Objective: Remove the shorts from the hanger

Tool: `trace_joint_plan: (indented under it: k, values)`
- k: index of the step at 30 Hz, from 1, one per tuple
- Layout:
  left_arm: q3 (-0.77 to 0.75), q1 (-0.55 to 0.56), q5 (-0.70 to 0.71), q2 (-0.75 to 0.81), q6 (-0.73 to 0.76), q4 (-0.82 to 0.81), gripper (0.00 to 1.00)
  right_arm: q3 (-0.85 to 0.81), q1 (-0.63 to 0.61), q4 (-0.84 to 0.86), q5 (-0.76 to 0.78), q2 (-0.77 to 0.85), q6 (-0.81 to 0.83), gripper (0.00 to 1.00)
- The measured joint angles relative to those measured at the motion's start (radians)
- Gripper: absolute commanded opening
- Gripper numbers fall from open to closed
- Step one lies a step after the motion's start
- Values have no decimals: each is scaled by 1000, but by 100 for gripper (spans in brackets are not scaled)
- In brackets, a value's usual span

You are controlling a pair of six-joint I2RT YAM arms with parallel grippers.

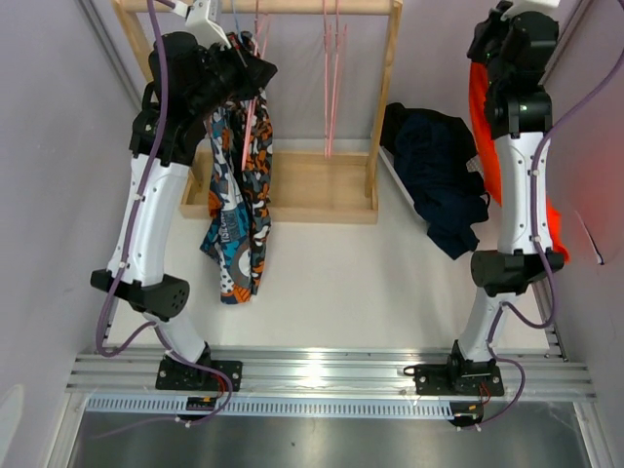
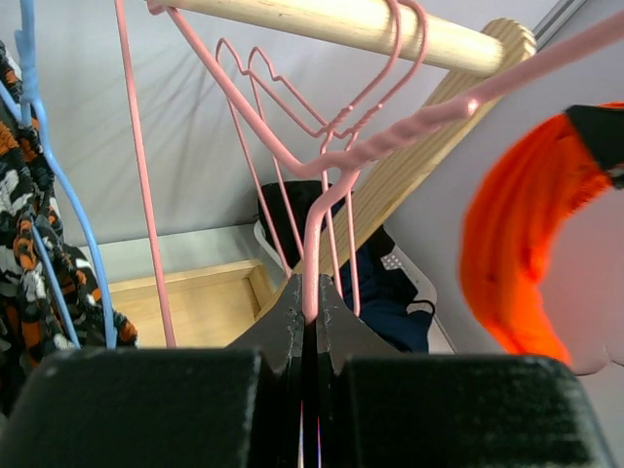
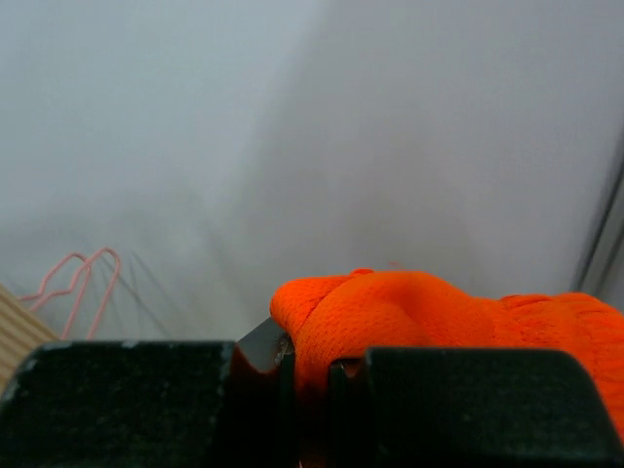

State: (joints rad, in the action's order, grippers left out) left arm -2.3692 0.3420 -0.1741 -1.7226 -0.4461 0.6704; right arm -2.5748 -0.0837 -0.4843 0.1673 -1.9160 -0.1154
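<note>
While L claw (image 2: 308, 297) pinches thin pink wire hanger (image 2: 409, 130), R claw (image 3: 307, 366) clamps soft orange shorts (image 3: 419, 312)

Two arms (image 1: 156, 205) (image 1: 522, 185), one wooden rack (image 1: 312, 187), one bright orange shorts (image 1: 476, 107)

The right tool (image 3: 310, 369) tight on bright orange shorts (image 3: 429, 312).

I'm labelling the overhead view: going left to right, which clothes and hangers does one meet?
printed shorts → empty pink hangers → navy shorts → orange shorts
</note>
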Motion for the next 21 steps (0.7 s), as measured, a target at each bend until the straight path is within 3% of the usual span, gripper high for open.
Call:
trace_joint_plan:
  k: [5,9,10,11,12,16,21]
  values:
    - [15,-7,-24,-27,1,-40,0,86,16,37,-63,-34,-51,0]
    - [13,-7,-45,-54,-1,-80,0,294,20,138,-100,11,-95,3]
    - [7,-7,-50,-67,-2,-90,0,381,19,172,-106,39,-104,17]
    - [1,-7,-54,-80,-7,-100,0,472,18,192,-114,67,-118,93]
    - [-5,-7,-60,-95,-9,-109,0,542,17,200,-119,84,-131,99]
    - [-44,-7,-75,-164,-34,-131,0,775,13,197,-149,97,-165,99]
    - [-71,-8,-93,-237,-66,-164,0,1311,7,274,-181,243,-251,99]
